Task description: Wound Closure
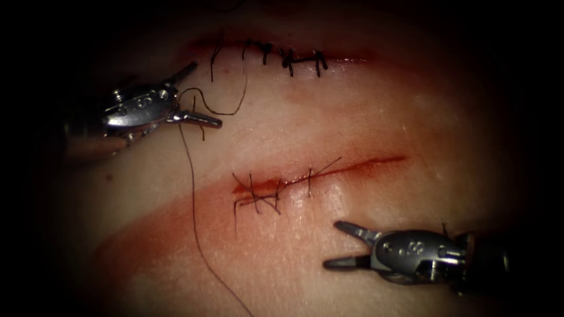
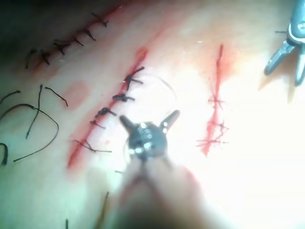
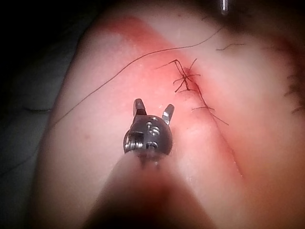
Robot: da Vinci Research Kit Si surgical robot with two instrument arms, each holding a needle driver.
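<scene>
The open cut (image 1: 352, 166) crosses the tissue (image 1: 376, 111), with several stitches (image 1: 258, 196) over its left end. My left tool (image 1: 207, 94) hovers above and to the left of the cut, jaws wide open and holding nothing; a loop of thread (image 1: 226, 111) curls between and past them. A long thread (image 1: 192, 205) trails down the tissue to the left of the stitches. My right tool (image 1: 332, 245) sits below the cut, open and holding nothing. Both stand open up close too: left tool (image 2: 149, 117), right tool (image 3: 154, 106). Where the needle lies I cannot tell.
A second cut (image 1: 282, 57) near the top is closed by a row of dark stitches, with loose thread ends (image 1: 214, 61) at its left. Red fluid (image 1: 176, 223) stains a band of tissue below and left of the open cut.
</scene>
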